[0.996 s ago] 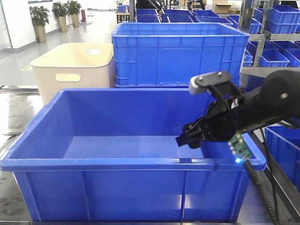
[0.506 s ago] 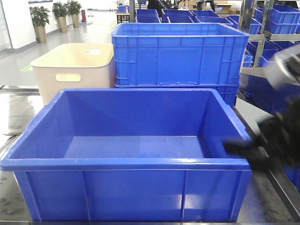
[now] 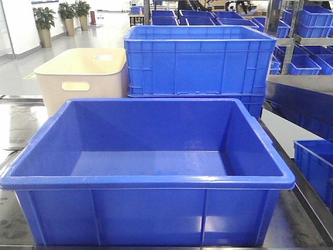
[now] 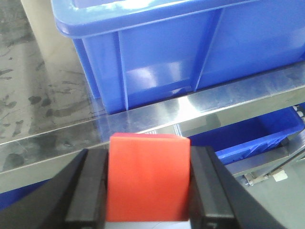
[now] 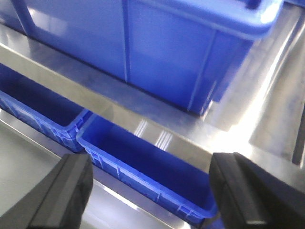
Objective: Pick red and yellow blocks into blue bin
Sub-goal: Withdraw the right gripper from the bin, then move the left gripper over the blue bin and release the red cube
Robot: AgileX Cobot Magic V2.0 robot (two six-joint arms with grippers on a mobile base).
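Note:
The blue bin (image 3: 151, 179) fills the middle of the front view, and no block shows inside it. Neither arm shows in that view. In the left wrist view my left gripper (image 4: 148, 191) is shut on the red block (image 4: 147, 179), a plain cube held between the two black fingers, in front of and below the blue bin's outer wall (image 4: 162, 52). The right wrist view has my right gripper (image 5: 152, 191) open with nothing between its fingers, below the blue bin's ribbed side (image 5: 157, 52). The yellow block is out of view.
A beige tub (image 3: 83, 78) with a handle slot stands behind the bin on the left. A ribbed blue crate (image 3: 200, 60) stands behind on the right. Small blue trays (image 5: 147, 171) sit on a lower shelf under the steel table edge (image 5: 119, 107). Blue crates fill racks at right.
The right arm, which reached over the bin's right rim a second ago, has pulled back to the right and left the front view.

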